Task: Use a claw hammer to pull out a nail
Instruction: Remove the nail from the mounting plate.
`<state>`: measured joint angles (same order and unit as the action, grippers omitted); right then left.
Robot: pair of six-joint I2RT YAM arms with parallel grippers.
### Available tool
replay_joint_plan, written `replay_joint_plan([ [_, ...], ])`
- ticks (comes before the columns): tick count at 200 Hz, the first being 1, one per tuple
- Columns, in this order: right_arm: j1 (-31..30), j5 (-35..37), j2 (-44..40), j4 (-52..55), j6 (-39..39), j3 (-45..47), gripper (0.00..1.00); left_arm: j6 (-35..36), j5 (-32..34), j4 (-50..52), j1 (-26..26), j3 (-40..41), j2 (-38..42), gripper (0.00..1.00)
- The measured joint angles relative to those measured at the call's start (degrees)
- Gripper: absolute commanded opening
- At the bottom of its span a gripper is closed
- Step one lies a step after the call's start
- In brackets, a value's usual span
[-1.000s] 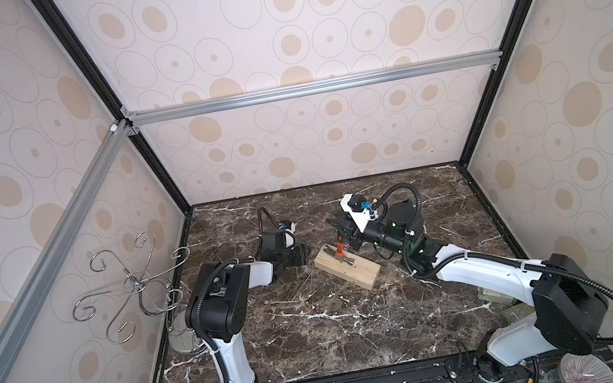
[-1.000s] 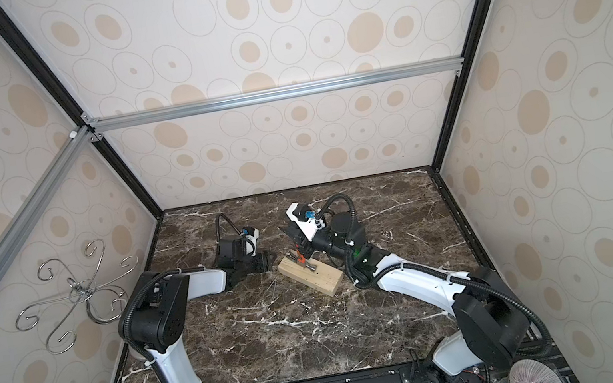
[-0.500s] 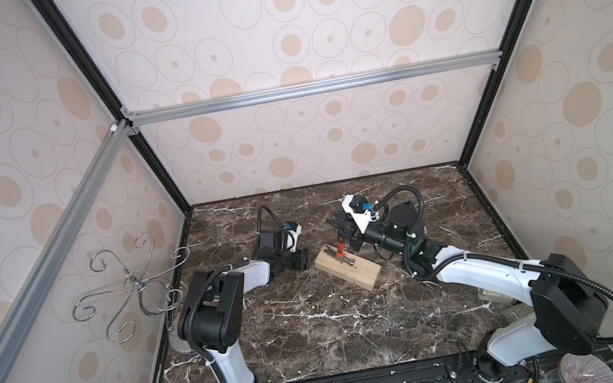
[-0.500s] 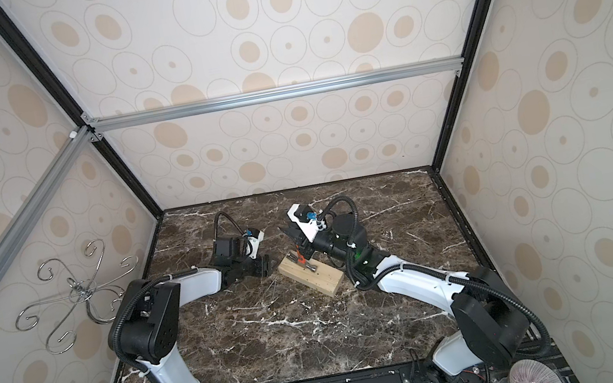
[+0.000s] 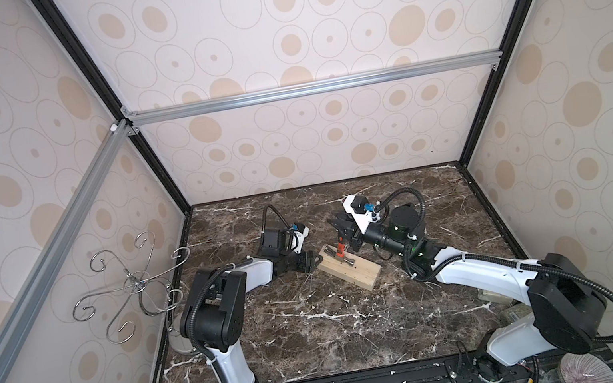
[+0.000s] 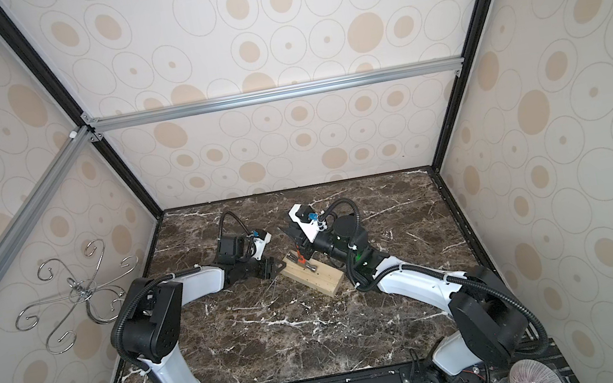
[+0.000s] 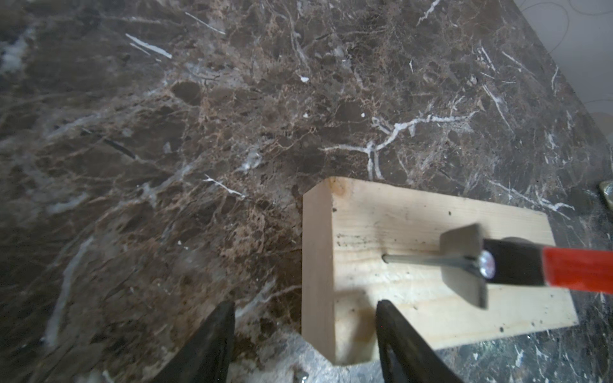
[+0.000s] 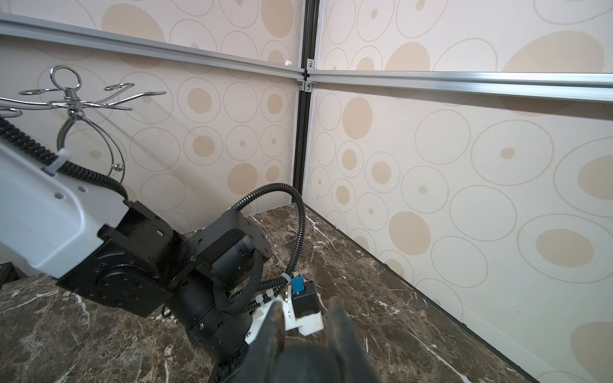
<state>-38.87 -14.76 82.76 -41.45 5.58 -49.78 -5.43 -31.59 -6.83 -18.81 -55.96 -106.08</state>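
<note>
Claw hammer [image 7: 517, 267] hooks the nail [image 7: 428, 260], handle in closed right jaws; left jaws open beside the block [image 7: 414, 215].

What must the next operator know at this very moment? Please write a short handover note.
Left claw: open, astride the wood block end, not clamped.
Right claw: shut on the claw hammer handle.
Hammer fork hooks the nail head above the block, which lies on the marble table.
Done: nail hooked.
Left: draw it from the wood.
</note>
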Motion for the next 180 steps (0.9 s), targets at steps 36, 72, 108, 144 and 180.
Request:
replay_joint_plan([
  [36,0.0,0.5,0.0,-2.6,-0.3,1.4,0.00,-1.4,0.6,-0.6,-0.6,-1.6,-1.8,0.66],
  [72,0.2,1.6,-1.3,-6.7,-0.4,4.7,0.00,-2.1,1.5,-1.7,-1.0,-1.8,-2.5,0.61],
  [108,0.8,2.5,-4.1,-16.5,-2.2,12.2,0.00,-2.4,0.3,-3.0,-1.1,-3.1,-4.6,0.59],
  [144,1.1,3.0,-4.7,-24.5,-3.7,17.0,0.00,-2.8,0.2,-3.2,-1.0,-4.5,-5.7,0.58],
  [180,1.1,3.0,-4.8,-25.5,-4.1,17.6,0.00,-2.9,0.4,-3.1,-1.0,-5.2,-6.2,0.58],
])
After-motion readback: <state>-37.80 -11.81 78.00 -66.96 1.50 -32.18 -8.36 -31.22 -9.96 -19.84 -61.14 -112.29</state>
